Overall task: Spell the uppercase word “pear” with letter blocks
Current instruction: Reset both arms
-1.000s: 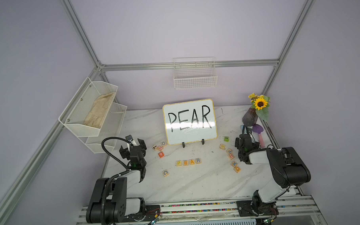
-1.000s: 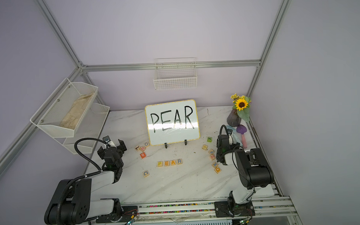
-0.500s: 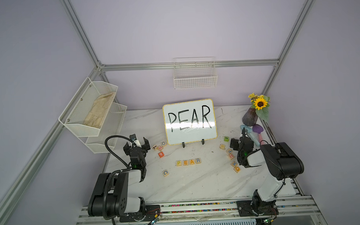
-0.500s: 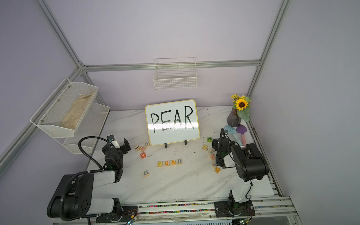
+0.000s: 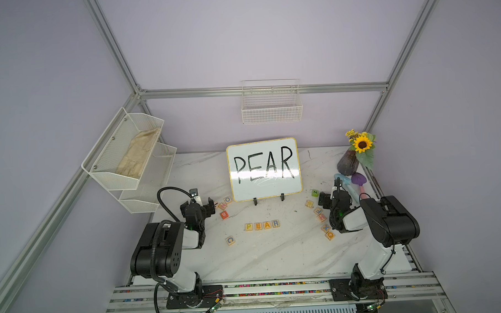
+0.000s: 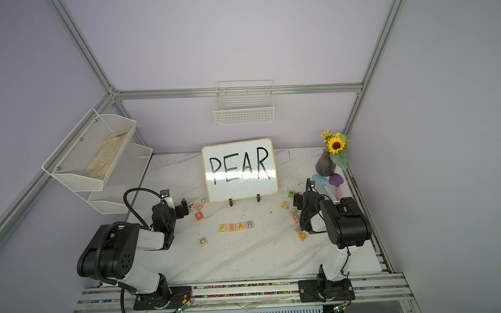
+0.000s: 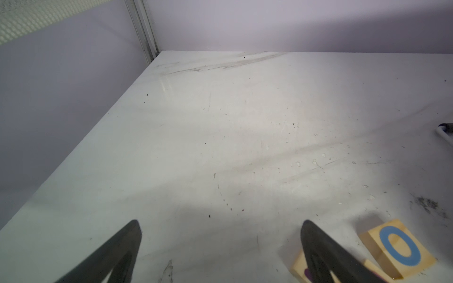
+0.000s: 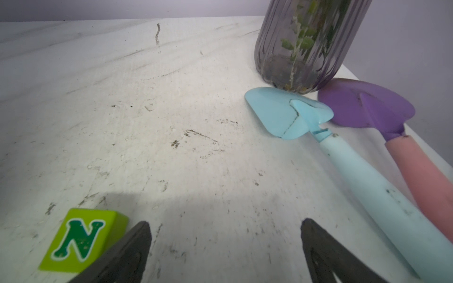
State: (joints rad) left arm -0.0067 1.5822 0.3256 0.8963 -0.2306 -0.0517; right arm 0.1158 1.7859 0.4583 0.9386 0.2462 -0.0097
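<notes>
Left risk: the left hand (image 7: 220, 221), wide open and empty, has one finger just beside the O block (image 7: 397, 247); a swing could knock it.
Centre risk: the letter blocks (image 5: 261, 225) spell PEAR in a row mid-counter (image 5: 261, 257); a sweep would scatter them.
Right risk: the right hand (image 8: 225, 221), open and empty, sits beside the N block (image 8: 83, 240).
Pose: both arms fold low at the counter's sides.

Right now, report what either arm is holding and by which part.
Nothing is held. The left jaws stand open over bare table, the O block outside them; the right jaws stand open, the green N block outside them.
</notes>
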